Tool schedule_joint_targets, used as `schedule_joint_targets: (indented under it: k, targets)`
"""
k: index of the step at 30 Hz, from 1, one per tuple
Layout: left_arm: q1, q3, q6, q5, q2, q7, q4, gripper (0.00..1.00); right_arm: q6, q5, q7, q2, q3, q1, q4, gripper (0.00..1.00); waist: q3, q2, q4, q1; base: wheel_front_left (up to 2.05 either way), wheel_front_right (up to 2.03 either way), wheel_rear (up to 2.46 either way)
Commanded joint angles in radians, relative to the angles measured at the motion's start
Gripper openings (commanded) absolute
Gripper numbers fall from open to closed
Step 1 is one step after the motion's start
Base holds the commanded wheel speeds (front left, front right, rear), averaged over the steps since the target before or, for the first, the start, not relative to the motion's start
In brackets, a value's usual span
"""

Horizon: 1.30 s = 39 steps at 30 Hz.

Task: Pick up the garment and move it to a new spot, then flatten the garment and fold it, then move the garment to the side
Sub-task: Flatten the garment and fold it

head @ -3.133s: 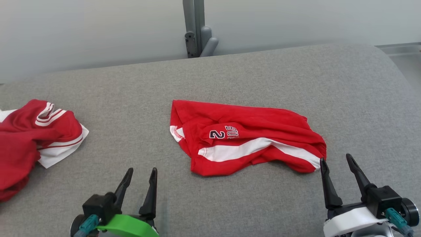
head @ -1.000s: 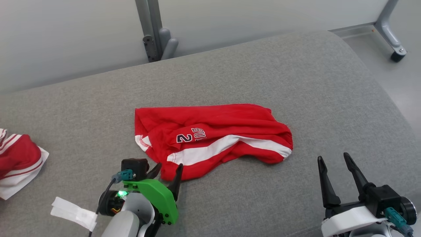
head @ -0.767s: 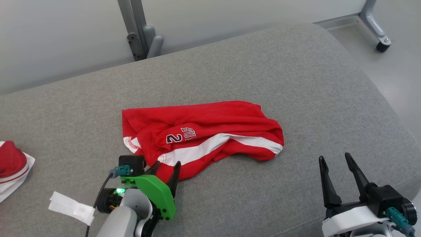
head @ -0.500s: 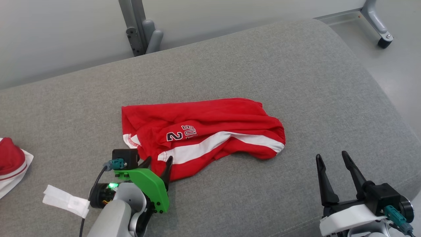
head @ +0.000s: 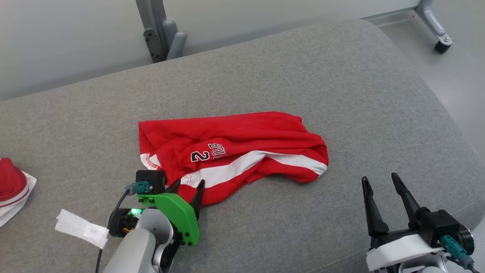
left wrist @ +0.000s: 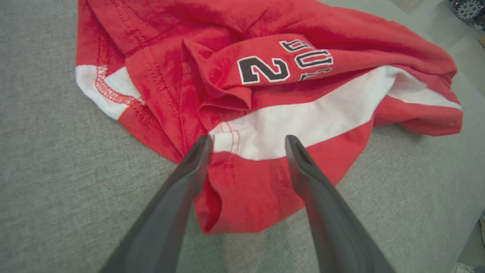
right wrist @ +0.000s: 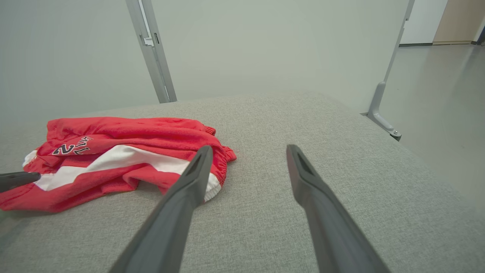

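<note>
Lying crumpled near the middle of a grey cushion [head: 341,94], the red garment [head: 235,132] shows a white stripe and a dark number 2. The left gripper [head: 189,184] is at its near left corner, jaws apart and straddling the hem without pinching it. The right gripper [head: 379,177] hovers over bare cushion, clear of the garment's right end, jaws apart and empty.

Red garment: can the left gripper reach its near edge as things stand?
Probably yes: the left gripper is open, its fingers straddling the near corner of the red garment, with nothing in between.
</note>
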Motion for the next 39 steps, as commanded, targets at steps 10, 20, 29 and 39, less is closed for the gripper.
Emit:
schedule_joint_targets:
  k: [10, 20, 29, 39]
  targets:
    - [-0.012, -0.005, 0.003, -0.011, 0.011, 0.002, 0.004, 0.35, 0.000, -0.005, -0.003, -0.003, 0.000, -0.004, 0.005, 1.00, -0.001, 0.0102, -0.011, 0.0000, 0.00, 0.00, 0.00]
    - [-0.026, -0.010, 0.014, -0.004, 0.025, -0.006, 0.034, 0.24, 0.000, -0.005, -0.003, -0.003, 0.004, -0.012, 0.006, 1.00, 0.005, 0.0102, -0.018, 0.0000, 0.00, 0.00, 0.00]
    - [-0.043, -0.010, 0.002, -0.023, 0.032, -0.022, 0.032, 0.00, 0.000, -0.008, -0.003, -0.003, -0.002, -0.014, 0.006, 1.00, 0.005, 0.0102, -0.020, 0.0000, 0.00, 0.00, 0.00]
    - [0.140, 0.003, -0.005, -0.057, 0.118, -0.004, -0.278, 0.00, 0.000, -0.019, -0.003, -0.002, -0.030, 0.035, -0.001, 1.00, -0.030, 0.0102, 0.006, 0.0000, 0.00, 0.00, 0.00]
